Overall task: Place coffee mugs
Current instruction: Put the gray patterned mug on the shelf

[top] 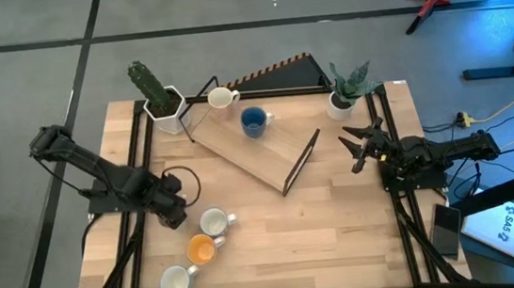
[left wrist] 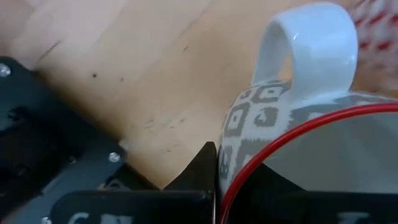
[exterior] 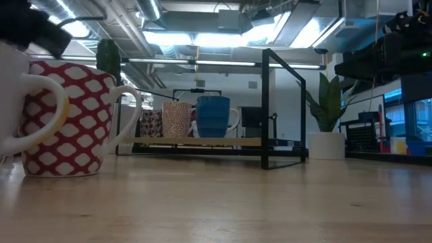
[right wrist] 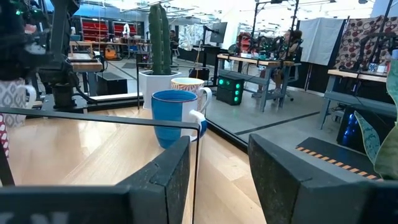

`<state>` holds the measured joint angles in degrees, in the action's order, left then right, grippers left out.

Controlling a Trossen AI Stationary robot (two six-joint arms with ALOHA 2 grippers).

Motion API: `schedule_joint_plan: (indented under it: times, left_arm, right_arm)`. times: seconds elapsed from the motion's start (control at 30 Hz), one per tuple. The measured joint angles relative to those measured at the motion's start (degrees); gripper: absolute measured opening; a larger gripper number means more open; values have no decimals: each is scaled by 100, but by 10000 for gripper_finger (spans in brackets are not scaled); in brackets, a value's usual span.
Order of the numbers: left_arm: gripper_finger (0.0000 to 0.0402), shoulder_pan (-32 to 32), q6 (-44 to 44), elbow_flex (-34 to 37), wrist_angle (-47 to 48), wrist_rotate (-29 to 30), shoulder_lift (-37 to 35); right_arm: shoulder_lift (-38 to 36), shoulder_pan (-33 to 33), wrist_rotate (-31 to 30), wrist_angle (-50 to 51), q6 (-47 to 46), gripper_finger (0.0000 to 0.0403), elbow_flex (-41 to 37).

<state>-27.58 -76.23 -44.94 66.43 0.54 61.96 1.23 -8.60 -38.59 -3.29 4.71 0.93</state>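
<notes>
My left gripper (top: 176,207) is at the table's near left, shut on a grey-patterned, red-rimmed coffee mug (left wrist: 292,143) that the high view hides under it. Beside it stand three more mugs on their bases: a red-and-white one (top: 213,222), an orange-inside one (top: 201,250) and a white one (top: 176,281). A dark blue mug (top: 253,121) and a cream mug (top: 221,97) stand on the wooden board (top: 258,158). My right gripper (top: 359,145) hovers open at the table's right, pointing toward the blue mug (right wrist: 174,115). My left gripper holds the grey-patterned mug by its wall (left wrist: 239,140), just beside the white handle (left wrist: 311,43). One finger (left wrist: 205,171) lies against the outside of the wall; the other seems to reach inside the red rim. The mug (exterior: 13,101) looks lifted off the table.
A cactus in a white pot (top: 160,101) stands at the far left corner and a leafy plant in a white pot (top: 341,100) at the far right. Black wire frames (top: 301,159) rise from the board's ends. Bare wood lies at the table's near right (top: 323,242).
</notes>
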Motion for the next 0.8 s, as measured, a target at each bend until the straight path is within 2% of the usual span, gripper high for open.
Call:
schedule_joint_plan:
  times: [0.23,0.47,0.6,0.8]
  left_arm:
    - [15,889,441,-546,54,190,-174]
    - [15,2047,1370,-1408,70,413,146]
    - [15,2734,2173,-2078,-15,636,548]
    - [15,3449,3795,-3231,-416,334,1562]
  right_arm:
    - [0,-1,0,14,2,150,0]
    - [1,2,0,21,6,150,0]
    - [2,2,0,26,26,150,0]
    - [2,2,0,28,26,150,2]
